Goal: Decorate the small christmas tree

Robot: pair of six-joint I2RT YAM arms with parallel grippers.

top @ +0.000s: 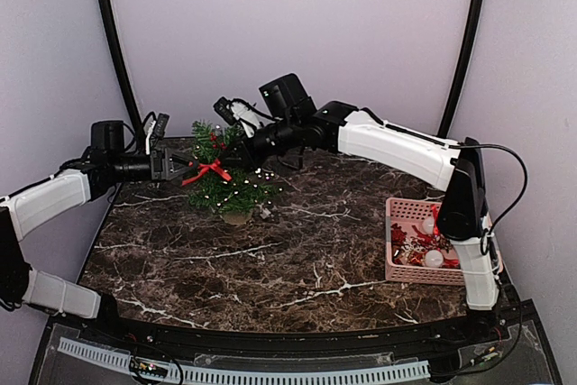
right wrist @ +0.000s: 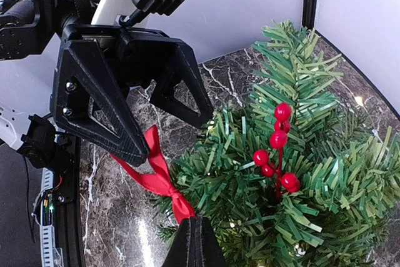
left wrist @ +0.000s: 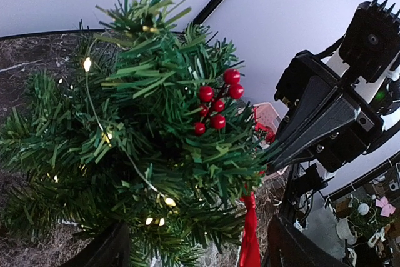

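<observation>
Nearest the right wrist camera, the right gripper (right wrist: 194, 224) is seen as a single black wedge with its fingers pressed together. One tail of a red ribbon (right wrist: 164, 179) ends at its tip and appears to be pinched there. Just beyond, the left gripper (right wrist: 174, 137) is held with its jaws spread wide. The ribbon's other tail reaches up beside the tip of one finger (right wrist: 100, 114), though contact cannot be judged. Between the two grippers the tree (top: 230, 182) is found, standing upright on the far left part of a dark marble table (top: 297, 259). It is small and bushy, built of flat dark-green needles that are paler on some branch ends, and it is set in a small tan pot (top: 236, 216). A sprig of glossy red berries (left wrist: 215, 107) is fixed near its top, and tiny warm-white lights (left wrist: 87, 64) are strung through the branches on a thin wire. The ribbon hangs on the side of the tree facing the left gripper. From the left wrist, the tree is seen filling the gap between that gripper's own fingers. A pink basket (top: 397, 209) is placed well apart from the tree, at the table's right edge, and white balls (top: 434, 259) and red ornaments are held in it.
</observation>
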